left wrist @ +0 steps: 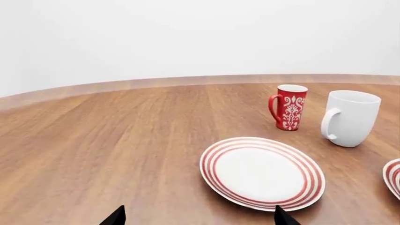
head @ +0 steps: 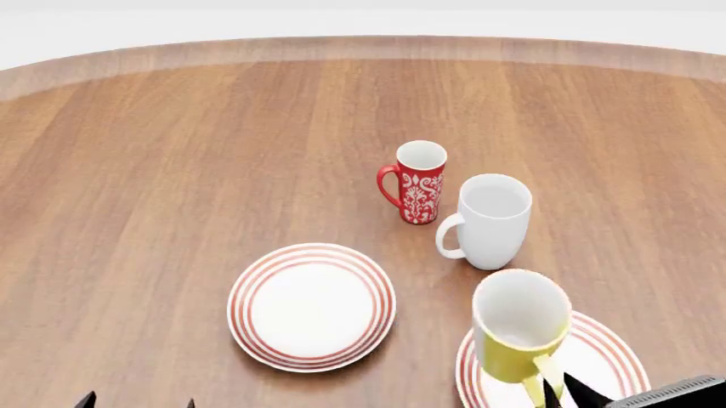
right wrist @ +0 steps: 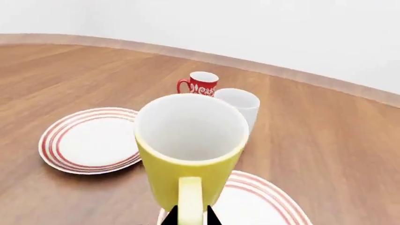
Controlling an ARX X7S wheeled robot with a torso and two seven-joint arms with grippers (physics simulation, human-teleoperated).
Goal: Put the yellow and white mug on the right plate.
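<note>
1. One main risk is judged: the yellow and white mug [head: 518, 327] is pinched only by its handle [right wrist: 190, 199], so it could swing or slip out if the right tool [right wrist: 190, 219] is jolted or let go too early.
2. The mug is seen upright over the inner edge of the right plate [head: 607, 361]; whether its base touches the plate cannot be told from the views. If it is released off-centre, it may land on the ringed rim and tip onto the counter [head: 170, 170].
3. The right tool is closed narrowly on the handle, with its fingertips on either side of the loop.
4. The left tool [left wrist: 198, 216] is held well apart from everything, its tips spread wide and empty; no hazard is expected from it.
5. The white mug [head: 490, 219] stands near the plate's far side and could be knocked if the load is carried too far forward.
6. Counted: three mugs, namely one yellow and white, one white, one red mug [head: 417, 181]; two ringed plates, including the left plate [head: 312, 306]; two tools.
</note>
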